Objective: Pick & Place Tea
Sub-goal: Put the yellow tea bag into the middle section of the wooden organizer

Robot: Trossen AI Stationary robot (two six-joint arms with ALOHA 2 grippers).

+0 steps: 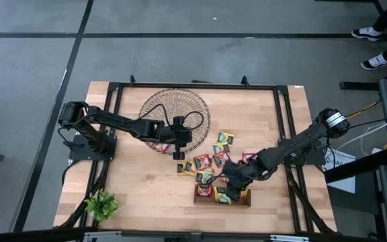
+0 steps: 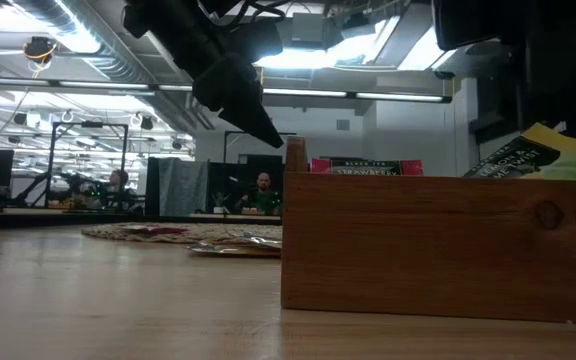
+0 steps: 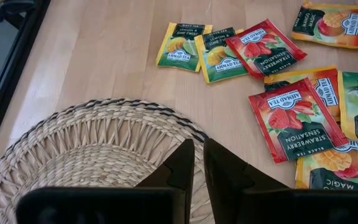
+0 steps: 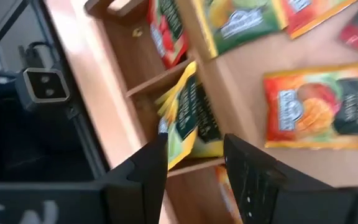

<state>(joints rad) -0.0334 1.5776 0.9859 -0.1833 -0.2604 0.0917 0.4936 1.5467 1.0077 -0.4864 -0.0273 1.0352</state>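
Gaping right pincer (image 4: 194,163) above yellow sachet (image 4: 188,121).

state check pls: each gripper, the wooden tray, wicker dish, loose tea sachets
left gripper: fingers nearly shut, empty, above the wicker dish's edge
right gripper: fingers open, over the tray, empty
wooden tray: holds sachets; yellow sachet leans tilted in one compartment
wicker dish: flat on the table
loose sachets: lying flat on the table, some overlapping
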